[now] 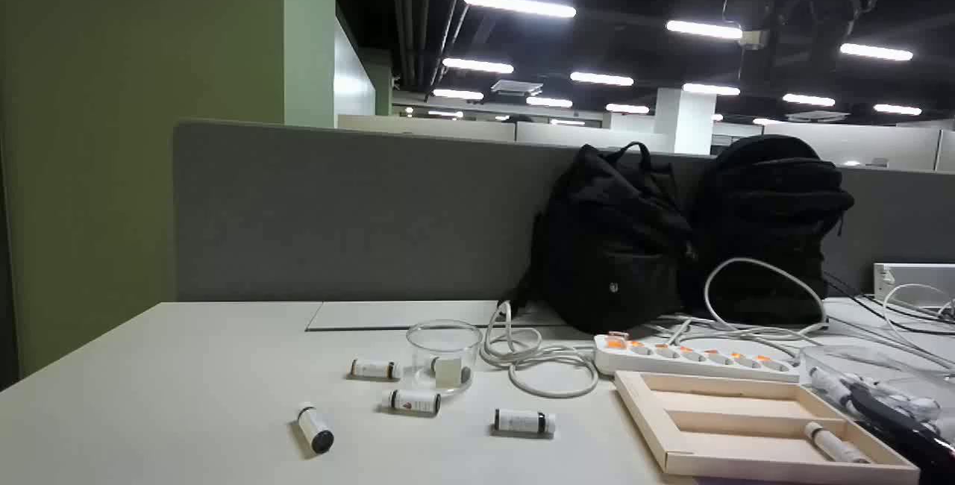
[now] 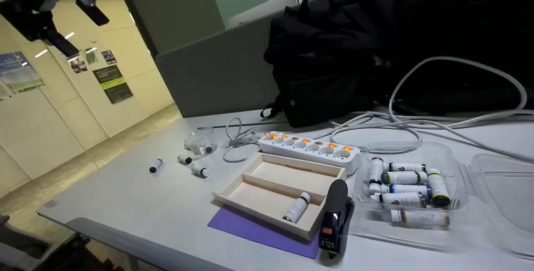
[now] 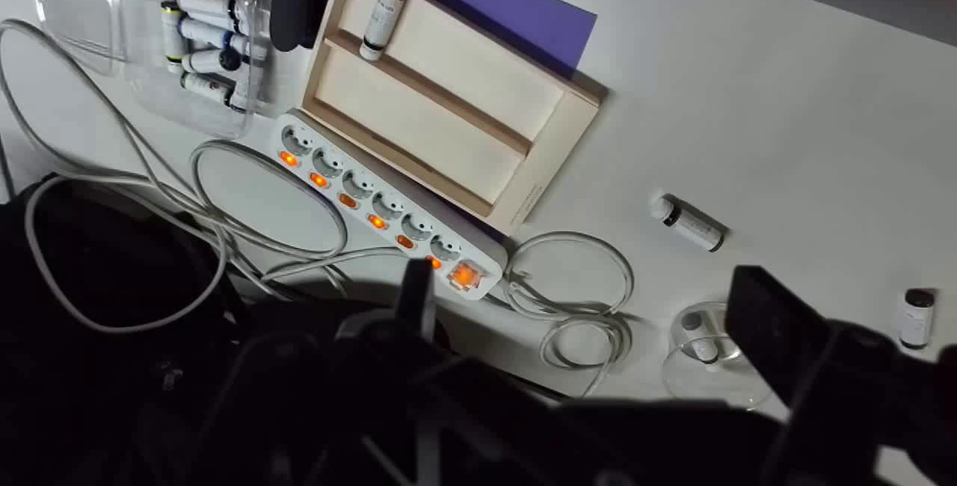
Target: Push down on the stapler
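The black stapler (image 2: pixel 333 217) lies on the white table, close beside the right end of the pale wooden frame. In another exterior view its dark body (image 1: pixel 906 425) is partly cut off at the right edge. In the wrist view only one end of the stapler (image 3: pixel 294 4) shows at the top edge, left of the frame. My gripper (image 2: pixel 86 35) hangs high at the upper left of an exterior view, well apart from the stapler. In the wrist view the gripper (image 3: pixel 587 293) has its fingers wide apart with nothing between them.
The wooden frame (image 2: pixel 254 179) holds one small bottle and overlaps a purple sheet (image 2: pixel 263 231). A clear box of bottles (image 2: pixel 454 204) stands beside the stapler. A white power strip (image 2: pixel 311 148) with cables, black backpacks (image 2: pixel 325 62), a clear cup (image 2: pixel 200 141) and loose bottles are behind.
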### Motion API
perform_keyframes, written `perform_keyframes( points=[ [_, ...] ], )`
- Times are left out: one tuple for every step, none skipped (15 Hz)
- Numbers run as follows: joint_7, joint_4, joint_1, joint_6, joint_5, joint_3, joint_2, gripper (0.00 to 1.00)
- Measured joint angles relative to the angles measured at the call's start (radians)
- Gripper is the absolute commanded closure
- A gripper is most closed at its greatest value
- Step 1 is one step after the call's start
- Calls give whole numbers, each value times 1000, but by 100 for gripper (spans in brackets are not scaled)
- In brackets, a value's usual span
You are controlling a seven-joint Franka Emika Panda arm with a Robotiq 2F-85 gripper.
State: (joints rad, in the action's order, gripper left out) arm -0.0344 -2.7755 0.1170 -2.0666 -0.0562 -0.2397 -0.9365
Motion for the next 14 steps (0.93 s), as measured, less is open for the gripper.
perform_keyframes(
  points=[
    [0, 0, 0, 0, 0, 0, 0, 0],
    [0, 0, 0, 0, 0, 0, 0, 0],
    [0, 0, 0, 0, 0, 0, 0, 0],
    [0, 0, 0, 0, 0, 0, 0, 0],
    [0, 0, 0, 0, 0, 0, 0, 0],
    [0, 0, 0, 0, 0, 0, 0, 0],
    [0, 0, 0, 0, 0, 0, 0, 0],
    [0, 0, 0, 0, 0, 0, 0, 0],
    [0, 0, 0, 0, 0, 0, 0, 0],
    [0, 0, 0, 0, 0, 0, 0, 0],
    [0, 0, 0, 0, 0, 0, 0, 0],
    [0, 0, 0, 0, 0, 0, 0, 0],
    [0, 0, -2, -5, -7, 4, 3, 0],
    [2, -1, -9, -22, -17, 15, 13, 0]
  ],
)
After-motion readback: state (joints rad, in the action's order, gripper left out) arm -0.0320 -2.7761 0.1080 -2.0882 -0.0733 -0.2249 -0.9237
